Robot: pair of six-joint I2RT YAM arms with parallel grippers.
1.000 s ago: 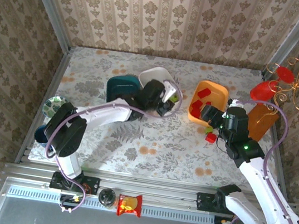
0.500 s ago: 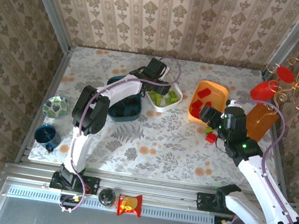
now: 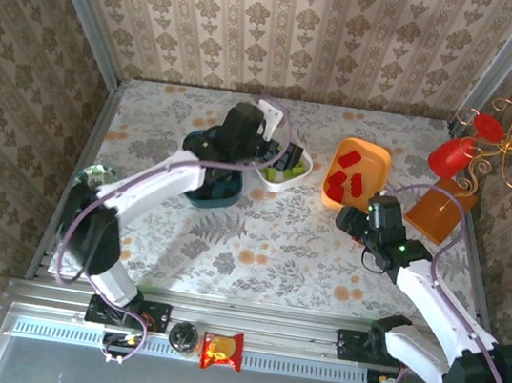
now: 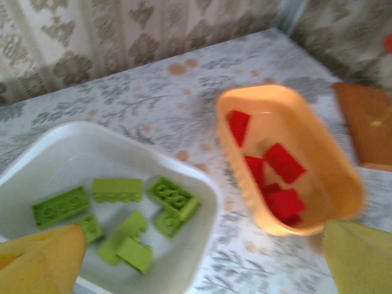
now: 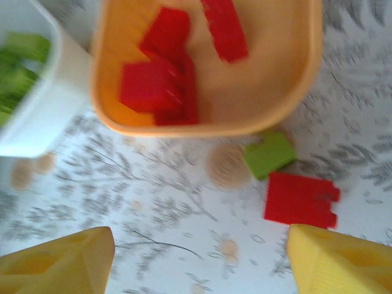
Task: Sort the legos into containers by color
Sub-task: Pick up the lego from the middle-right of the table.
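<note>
2 bricks are lying loose on the table (image 5: 153, 202) in the lower right of the right wrist view: a red brick (image 5: 301, 199) and, just beside it toward the orange tub (image 5: 306, 73), a lime green brick (image 5: 269, 154). The right gripper (image 5: 199, 245) is hanging over the bare tabletop to their left, fingers standing wide apart and gripping nothing. The orange tub is sitting across the top of that view with red bricks inside.

In the left wrist view, the left gripper (image 4: 201, 245) is hovering over the white tub (image 4: 202, 190). Its jaws are spread fully and are empty, with green bricks (image 4: 174, 199) lying in the tub below. From above, the teal tub (image 3: 222, 189) is sitting just left of the white one, near the frame's centre.

Sorting is, by my reading, nearing its end, and collecting the 2 strays is the step in hand. The next move is calling for the right gripper to shift right and lower over 1 brick. It needs to centre the brick between its fingers without nudging the neighbour.
</note>
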